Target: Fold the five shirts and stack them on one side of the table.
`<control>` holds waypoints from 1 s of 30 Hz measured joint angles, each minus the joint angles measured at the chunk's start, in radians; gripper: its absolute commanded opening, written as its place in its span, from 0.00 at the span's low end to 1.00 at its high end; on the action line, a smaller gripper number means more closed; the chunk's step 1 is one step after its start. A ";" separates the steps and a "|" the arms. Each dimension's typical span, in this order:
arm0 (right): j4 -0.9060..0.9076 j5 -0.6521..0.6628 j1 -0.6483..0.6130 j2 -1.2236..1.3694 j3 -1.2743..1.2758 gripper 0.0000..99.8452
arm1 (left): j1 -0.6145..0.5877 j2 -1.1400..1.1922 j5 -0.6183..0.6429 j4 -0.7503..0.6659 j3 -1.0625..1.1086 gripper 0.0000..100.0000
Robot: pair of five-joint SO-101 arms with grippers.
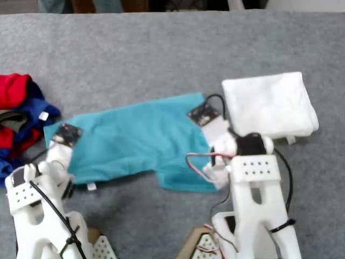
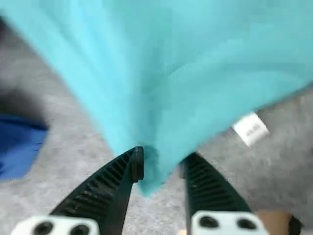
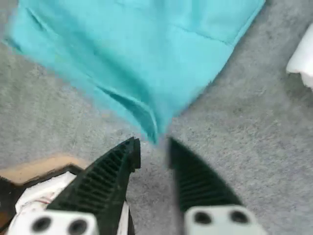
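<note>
A teal shirt (image 1: 135,140) lies spread across the middle of the grey table, stretched between both arms. My left gripper (image 1: 63,136) is at its left corner. In the left wrist view that gripper (image 2: 161,164) is slightly open around a bunched fold of the teal shirt (image 2: 186,73), with cloth hanging between the fingers. My right gripper (image 1: 206,115) is at the shirt's far right corner. In the right wrist view this gripper (image 3: 152,146) is slightly open at the tip of the teal shirt (image 3: 142,54). A folded white shirt (image 1: 269,105) lies at the right.
A heap of red and blue shirts (image 1: 19,116) sits at the table's left edge. A white label (image 2: 250,129) hangs from the teal hem. Bare grey table (image 1: 161,54) stretches behind the shirt. Both arm bases stand at the near edge.
</note>
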 measured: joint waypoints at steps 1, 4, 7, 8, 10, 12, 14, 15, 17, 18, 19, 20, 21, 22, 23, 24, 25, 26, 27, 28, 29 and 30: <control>0.005 0.005 0.000 -0.002 0.000 0.27 | -0.008 0.000 0.020 0.000 -0.020 0.17; 0.017 0.021 0.000 -0.002 -0.018 0.24 | -0.055 0.000 0.035 0.000 -0.081 0.17; 0.025 0.028 0.005 -0.002 -0.060 0.11 | -0.133 0.000 0.041 0.000 -0.166 0.13; 0.025 0.028 0.006 -0.002 -0.080 0.03 | -0.149 0.000 0.044 0.000 -0.196 0.08; 0.017 0.028 0.006 -0.002 -0.130 0.04 | -0.157 0.000 0.046 0.000 -0.252 0.03; -0.037 0.000 0.003 -0.002 -0.184 0.03 | -0.155 0.000 0.046 0.000 -0.302 0.04; -0.084 -0.049 0.003 0.011 -0.232 0.01 | -0.144 0.000 0.046 0.023 -0.348 0.03; -0.098 -0.069 0.005 0.029 -0.259 0.02 | -0.135 0.000 0.046 0.046 -0.371 0.03; -0.106 -0.092 0.002 0.083 -0.310 0.02 | -0.104 0.000 0.046 0.098 -0.405 0.03; -0.106 -0.094 -0.006 0.115 -0.330 0.02 | -0.086 0.000 0.046 0.129 -0.414 0.03; -0.106 -0.097 -0.017 0.152 -0.345 0.02 | -0.071 0.000 0.046 0.153 -0.420 0.03; -0.106 -0.100 -0.029 0.190 -0.361 0.02 | -0.052 0.000 0.046 0.170 -0.423 0.03; -0.106 -0.100 -0.041 0.229 -0.373 0.02 | -0.032 0.000 0.046 0.176 -0.423 0.03; -0.118 -0.103 -0.057 0.267 -0.385 0.02 | -0.014 0.000 0.048 0.176 -0.423 0.03; -0.141 -0.107 -0.072 0.307 -0.402 0.02 | 0.006 0.000 0.060 0.166 -0.423 0.03; -0.167 -0.120 -0.089 0.351 -0.422 0.02 | 0.034 0.000 0.089 0.143 -0.420 0.03; -0.190 -0.141 -0.107 0.400 -0.448 0.02 | 0.063 0.000 0.129 0.101 -0.405 0.03; -0.209 -0.164 -0.123 0.451 -0.479 0.02 | 0.091 0.006 0.175 0.051 -0.384 0.03; -0.222 -0.189 -0.137 0.506 -0.516 0.02 | 0.109 0.020 0.224 -0.014 -0.350 0.03; -0.229 -0.207 -0.143 0.563 -0.554 0.02 | 0.121 0.041 0.270 -0.094 -0.313 0.03; -0.232 -0.224 -0.144 0.628 -0.598 0.02 | 0.126 0.069 0.315 -0.178 -0.270 0.03; -0.235 -0.239 -0.143 0.692 -0.644 0.02 | 0.132 0.101 0.353 -0.267 -0.227 0.03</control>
